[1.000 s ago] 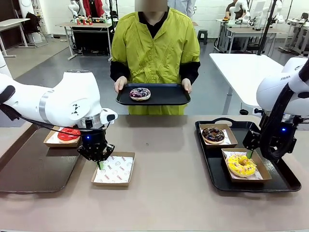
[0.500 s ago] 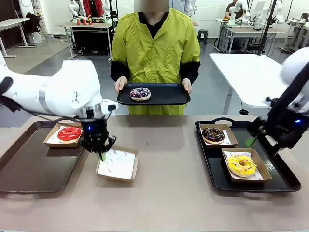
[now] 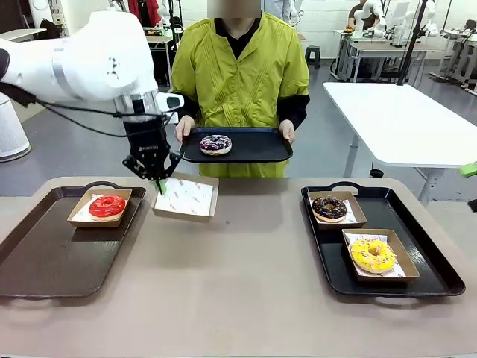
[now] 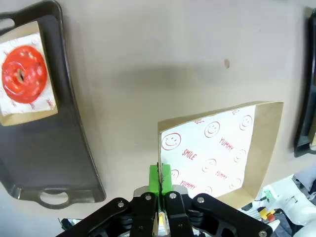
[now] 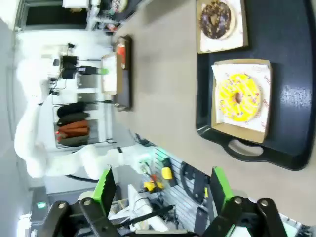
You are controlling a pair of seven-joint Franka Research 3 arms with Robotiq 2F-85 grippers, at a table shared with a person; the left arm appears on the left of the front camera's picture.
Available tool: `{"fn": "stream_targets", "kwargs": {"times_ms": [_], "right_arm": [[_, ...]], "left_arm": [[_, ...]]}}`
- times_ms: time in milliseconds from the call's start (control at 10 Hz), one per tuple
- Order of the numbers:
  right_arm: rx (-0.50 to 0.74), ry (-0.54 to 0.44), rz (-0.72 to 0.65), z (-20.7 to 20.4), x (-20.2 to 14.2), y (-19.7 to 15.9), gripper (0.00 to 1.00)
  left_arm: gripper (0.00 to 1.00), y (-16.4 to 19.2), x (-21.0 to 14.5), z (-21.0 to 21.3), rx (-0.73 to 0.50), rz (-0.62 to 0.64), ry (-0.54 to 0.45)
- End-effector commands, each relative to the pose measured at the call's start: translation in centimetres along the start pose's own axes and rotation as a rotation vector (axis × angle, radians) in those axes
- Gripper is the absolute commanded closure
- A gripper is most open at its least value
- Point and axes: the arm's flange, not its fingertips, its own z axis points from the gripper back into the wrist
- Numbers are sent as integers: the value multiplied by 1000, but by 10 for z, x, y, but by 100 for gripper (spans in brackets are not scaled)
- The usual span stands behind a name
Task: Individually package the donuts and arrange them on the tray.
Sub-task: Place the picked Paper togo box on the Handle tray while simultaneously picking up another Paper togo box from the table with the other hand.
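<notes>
Left hand (image 3: 159, 181), your nearer one, was clamped on the edge of an empty paper box (image 3: 186, 198) and held it off the worktop (image 3: 246, 283), tilted, just below and to the left of the small tray (image 3: 253, 153) the person was holding out. On that small tray sat the drizzled donut (image 3: 216, 145), up and to the right of the box, close but not touching; I judged that gap, box mouth to donut, to be what your next move hinged on. From the left wrist you saw the green pads (image 4: 160, 178) pinching the box at its near rim, its lined floor stretching away from the fingers. Your right hand (image 5: 163, 185) stood wide and empty, pulled back well clear of the right tray (image 3: 440, 280), where the chocolate donut (image 3: 329, 207) and yellow donut (image 3: 372, 254) lay boxed. The red donut (image 3: 107, 206) lay boxed on the left tray (image 3: 45, 276).
</notes>
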Motion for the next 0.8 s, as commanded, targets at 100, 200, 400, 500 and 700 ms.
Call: {"fn": "stream_targets", "kwargs": {"times_ms": [100,200,400,500,700], "right_arm": [[189,-38,-7,26,18,-50,0],[216,-50,-18,31,18,-65,0],[245,-66,-39,31,18,-88,0],[241,-65,-35,27,18,-92,0],[226,-66,-59,25,11,-93,0]], "left_arm": [[100,-11,43,14,37,10,13],[100,-11,53,19,57,2,7],[100,-10,71,21,54,-21,19],[100,-9,78,17,55,-30,36],[100,-7,67,15,28,-17,18]]}}
